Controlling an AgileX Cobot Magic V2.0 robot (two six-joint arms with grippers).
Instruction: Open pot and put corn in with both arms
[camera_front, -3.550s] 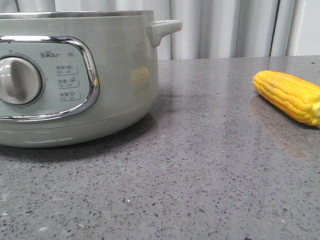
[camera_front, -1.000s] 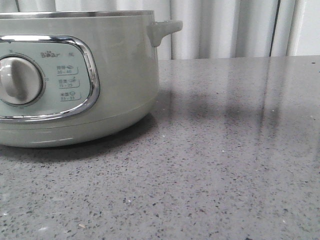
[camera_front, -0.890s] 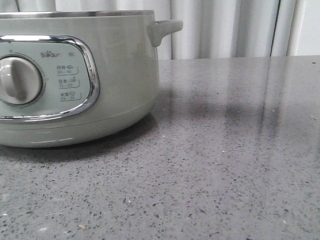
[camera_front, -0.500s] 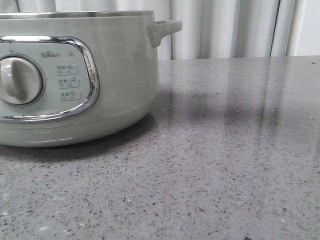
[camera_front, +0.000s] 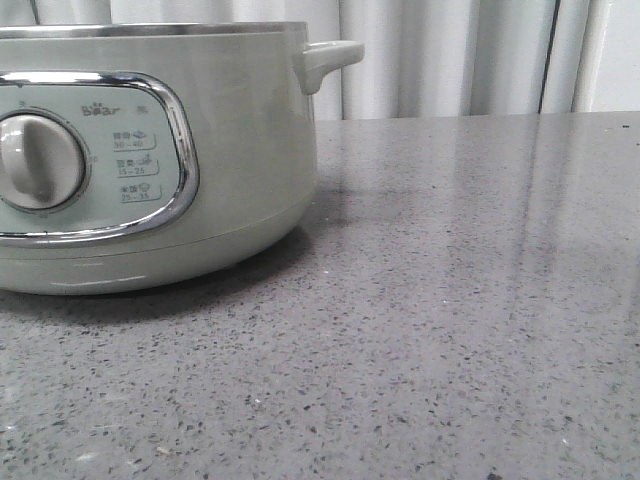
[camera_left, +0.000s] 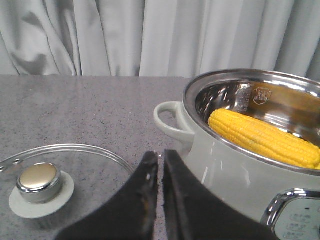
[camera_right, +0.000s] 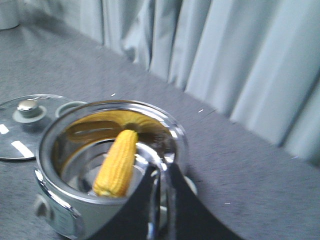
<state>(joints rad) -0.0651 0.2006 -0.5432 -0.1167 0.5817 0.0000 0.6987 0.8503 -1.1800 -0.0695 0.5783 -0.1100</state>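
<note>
Corn (camera_left: 262, 137) gone from the table's (camera_front: 470, 300) right side where it lay 3.5 s back; the dark smear on the surface beside the pot (camera_front: 240, 150) seen 0.5 s ago has faded. Corn now lies inside the pot's steel bowl, tilted, just beyond the right gripper (camera_right: 161, 187), whose fingers are pressed together, empty. Left gripper (camera_left: 161, 170) likewise closed on nothing, pot wall just beside it. Glass lid (camera_left: 45, 180) flat on the table, on its other side, clear of the pot.
</note>
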